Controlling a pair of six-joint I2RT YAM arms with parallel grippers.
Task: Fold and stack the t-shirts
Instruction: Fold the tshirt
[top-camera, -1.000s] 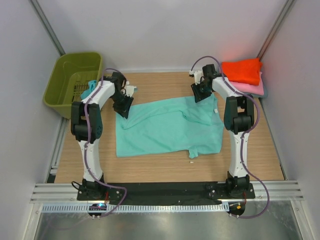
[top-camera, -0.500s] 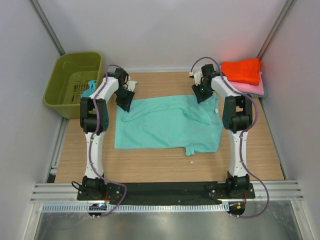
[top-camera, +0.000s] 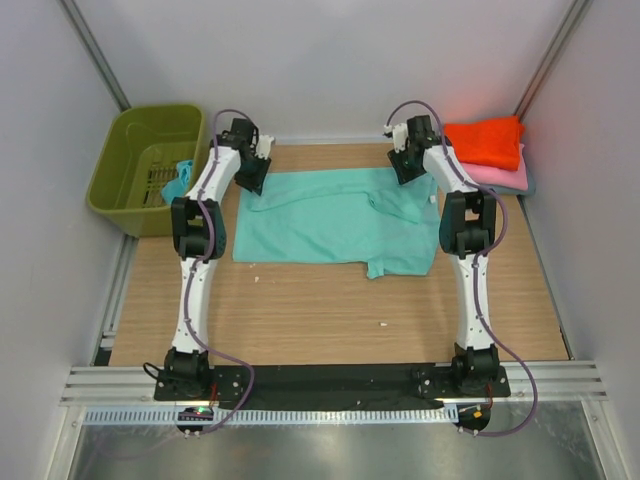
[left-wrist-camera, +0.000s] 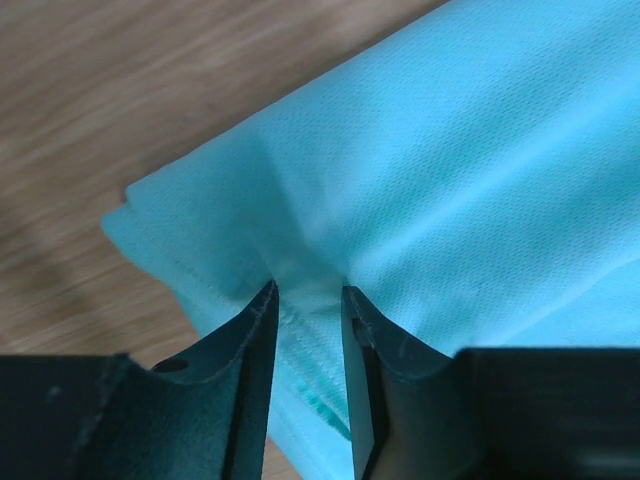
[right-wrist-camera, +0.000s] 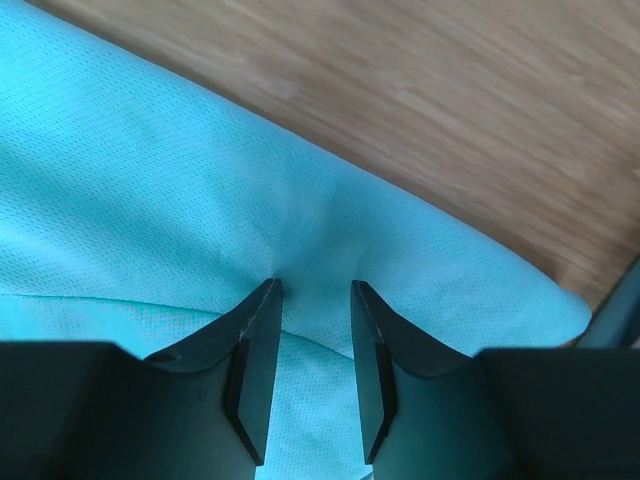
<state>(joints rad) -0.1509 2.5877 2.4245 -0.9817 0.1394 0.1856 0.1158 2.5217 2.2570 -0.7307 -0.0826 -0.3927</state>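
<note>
Top external: pressing on teal shirt near its corners, left gripper near basket, right gripper well apart; risks slipping off, skewing the fold.

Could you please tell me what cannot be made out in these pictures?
Top view: pink t-shirt, mostly covered by the orange t-shirt.
Top view: turquoise cloth in the basket, partly behind the left arm, too small to identify.
Wrist views: teal t-shirt cut off by frame edges; table blurred.
</note>
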